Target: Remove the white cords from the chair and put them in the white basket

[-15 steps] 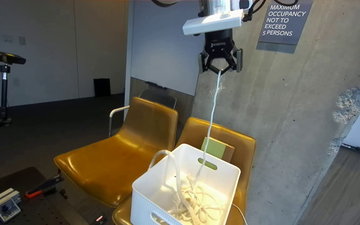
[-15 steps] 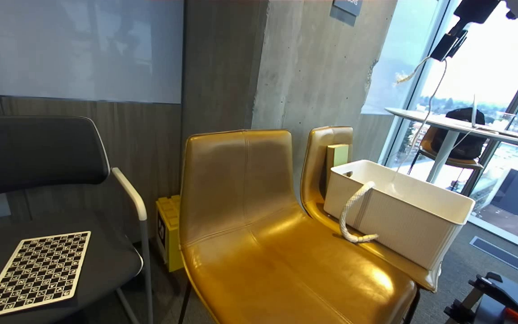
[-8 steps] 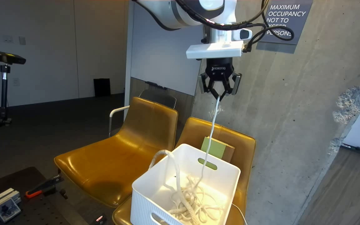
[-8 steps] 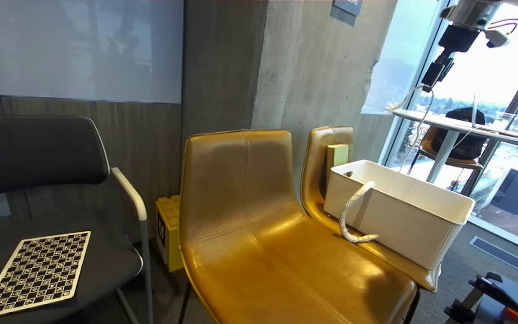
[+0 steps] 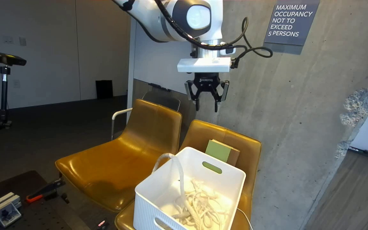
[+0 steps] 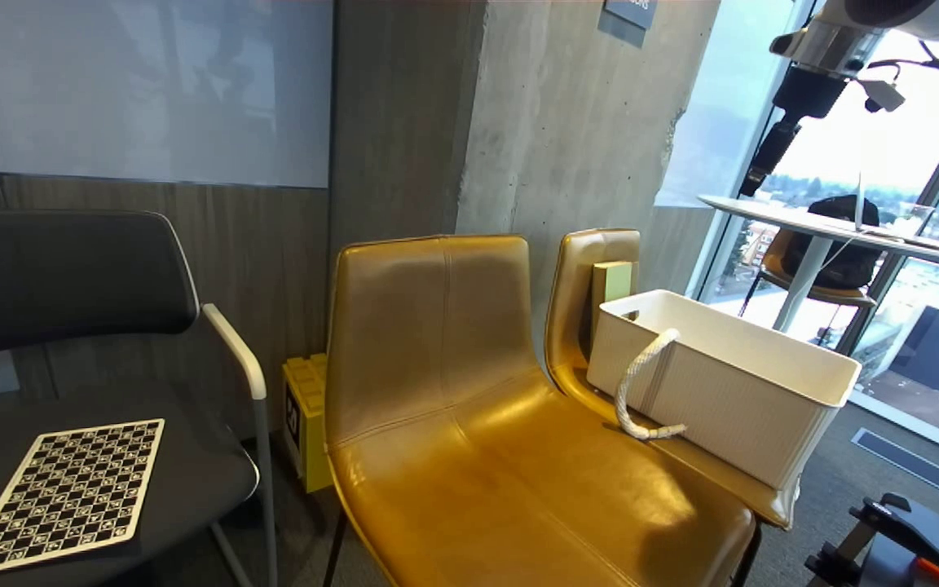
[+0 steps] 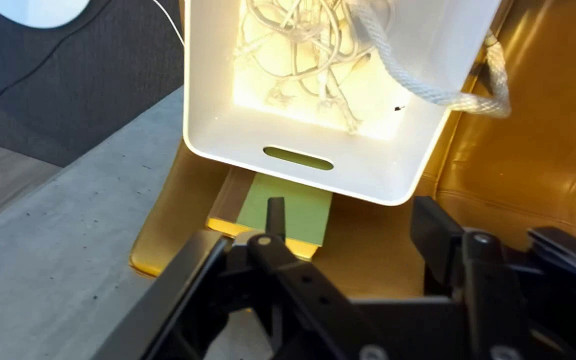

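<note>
Daylight bleached the window at two o'clock in an exterior view, where glare and shadow marked the yellow chair toward five. Carpet lay dim at nine in an exterior view. The wrist view caught the white basket overexposed inside at twelve, the dark gripper soft at six.

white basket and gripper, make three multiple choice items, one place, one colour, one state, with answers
1. The tangle of white cords lies
A) on the floor
B) in the white basket
C) on a table

2. The chair under the basket is
A) mustard yellow
B) blue
C) red

3. The gripper is
A) shut on a cord
B) shut on nothing
C) open

1 B: loops show inside the basket's walls in the wrist view.
2 A: both exterior views show that yellow.
3 C: its fingertips stand apart in the wrist view.
</note>
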You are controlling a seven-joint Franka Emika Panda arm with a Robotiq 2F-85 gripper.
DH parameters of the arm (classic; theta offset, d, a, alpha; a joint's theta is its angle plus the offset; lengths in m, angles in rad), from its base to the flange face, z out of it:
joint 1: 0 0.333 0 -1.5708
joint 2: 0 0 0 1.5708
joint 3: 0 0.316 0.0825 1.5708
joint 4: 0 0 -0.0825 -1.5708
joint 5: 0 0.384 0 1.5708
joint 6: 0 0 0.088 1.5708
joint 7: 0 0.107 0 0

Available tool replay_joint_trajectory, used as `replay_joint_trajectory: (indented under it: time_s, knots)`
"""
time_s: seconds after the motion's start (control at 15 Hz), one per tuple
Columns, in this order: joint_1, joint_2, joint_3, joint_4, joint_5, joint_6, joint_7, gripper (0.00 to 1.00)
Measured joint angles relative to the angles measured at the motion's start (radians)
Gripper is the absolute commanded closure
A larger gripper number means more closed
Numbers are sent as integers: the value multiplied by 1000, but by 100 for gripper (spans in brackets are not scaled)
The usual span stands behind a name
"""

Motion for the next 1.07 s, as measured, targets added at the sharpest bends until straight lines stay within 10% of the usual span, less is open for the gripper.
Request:
replay_joint_trajectory:
  time_s: [1.07]
  knots:
    - [253,-115,156,-404,-252,177,-295,0]
